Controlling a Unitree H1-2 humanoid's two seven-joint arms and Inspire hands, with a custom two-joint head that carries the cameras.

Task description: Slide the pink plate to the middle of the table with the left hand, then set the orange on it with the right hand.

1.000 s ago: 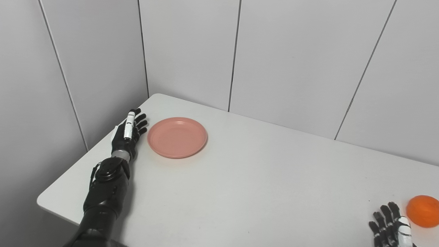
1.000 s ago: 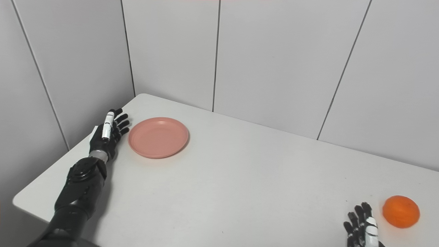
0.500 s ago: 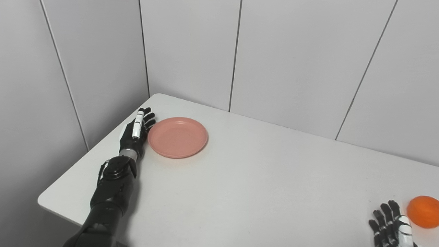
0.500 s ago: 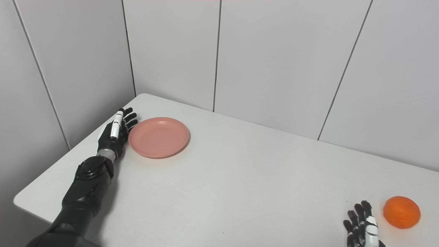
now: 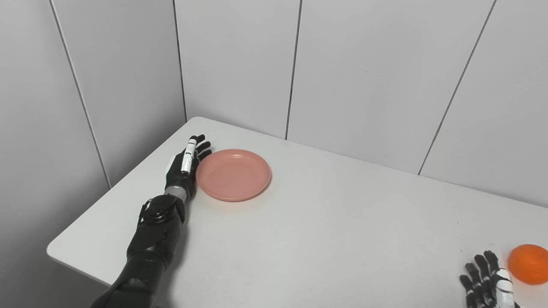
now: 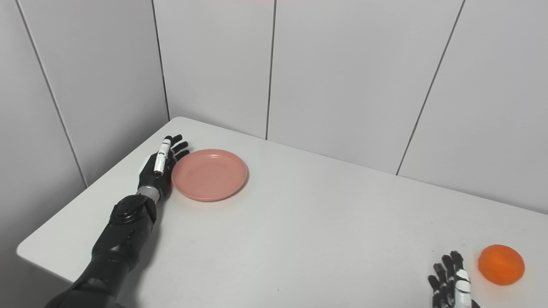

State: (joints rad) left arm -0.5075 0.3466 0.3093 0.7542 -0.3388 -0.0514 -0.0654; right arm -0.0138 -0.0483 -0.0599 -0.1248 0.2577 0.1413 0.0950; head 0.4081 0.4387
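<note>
The pink plate [image 5: 233,174] lies flat on the white table [image 5: 308,231], toward its far left. My left hand [image 5: 184,166] is open, fingers stretched out, set edge-on against the plate's left rim. The orange [image 5: 528,263] sits near the table's right front edge. My right hand [image 5: 488,285] is open, resting at the bottom right, just left of the orange and apart from it. The same layout shows in the right eye view, with the plate [image 6: 209,174], the left hand [image 6: 159,167], the orange [image 6: 501,264] and the right hand [image 6: 450,284].
Grey wall panels [image 5: 368,72] close off the table's back and left side, meeting in a corner behind the plate. The table's front left corner [image 5: 53,250] is close to my left forearm.
My left hand has moved right, met the plate's left rim and pushed the plate a short way right. The right hand and the orange have not moved.
</note>
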